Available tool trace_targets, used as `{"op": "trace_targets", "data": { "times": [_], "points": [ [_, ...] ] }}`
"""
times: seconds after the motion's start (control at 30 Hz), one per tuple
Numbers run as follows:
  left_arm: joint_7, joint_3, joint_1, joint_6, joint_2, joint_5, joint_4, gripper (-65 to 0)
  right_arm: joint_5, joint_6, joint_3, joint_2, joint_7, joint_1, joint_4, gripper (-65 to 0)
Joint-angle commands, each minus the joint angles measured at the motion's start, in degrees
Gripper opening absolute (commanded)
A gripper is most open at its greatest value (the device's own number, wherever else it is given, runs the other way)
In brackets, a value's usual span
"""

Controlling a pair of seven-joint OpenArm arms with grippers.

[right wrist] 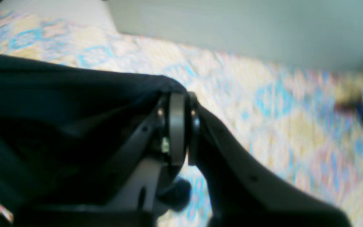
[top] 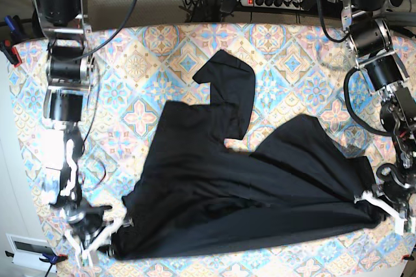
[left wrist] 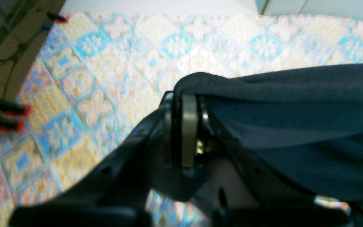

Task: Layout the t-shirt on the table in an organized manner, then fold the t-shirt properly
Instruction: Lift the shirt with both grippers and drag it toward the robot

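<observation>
Pinching opposite ends of one hem, both sets of fingers are closed on cloth. In the left wrist view the left gripper [left wrist: 184, 104] has its fingers [left wrist: 189, 126] clamped on a bunched corner of the plain black t-shirt of soft thin fabric [left wrist: 295, 126], which runs off toward 3 o'clock. In the right wrist view the right gripper [right wrist: 181, 97] has its fingers [right wrist: 177, 126] shut on the other corner, the cloth trailing toward 9 o'clock. In the base view the left gripper [top: 370, 197] sits near 4 o'clock and the right gripper [top: 119, 220] near 7 o'clock, the hem drawn taut between them. The shirt [top: 247, 205] fans from that edge toward 12 o'clock, creased, with one sleeve flopped up near the middle. It lies on the surface with the blue, pink, yellow and cream tile-patterned cloth [top: 156, 49].
</observation>
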Motion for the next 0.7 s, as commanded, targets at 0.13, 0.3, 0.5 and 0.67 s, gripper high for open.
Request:
{"op": "trace_targets", "data": {
  "times": [0.13, 0.3, 0.5, 0.67],
  "points": [
    [-2.66, -0.67, -4.47, 0.34, -1.3, -0.1, 1.98, -65.0, 3.68, -0.61, 0.82, 1.0, 1.95, 7.9, 0.31, -65.0],
    [-2.22, -0.67, 1.78, 0.34, -1.04, -0.27, 12.09, -65.0, 16.69, -0.52, 0.91, 4.78, -3.15, 6.14, 4.27, -65.0],
    [-2.4, -0.67, 17.16, 0.34, -1.04, -5.2, 19.21, -65.0, 22.05, -0.52, 0.91, 8.56, -6.32, -10.65, 17.98, -65.0],
    [-2.75, -0.67, 28.68, 0.34, -0.95, -5.37, 22.46, -65.0, 22.05, -0.52, 1.0, 10.49, -6.32, -26.57, 28.89, -65.0]
  ]
}}
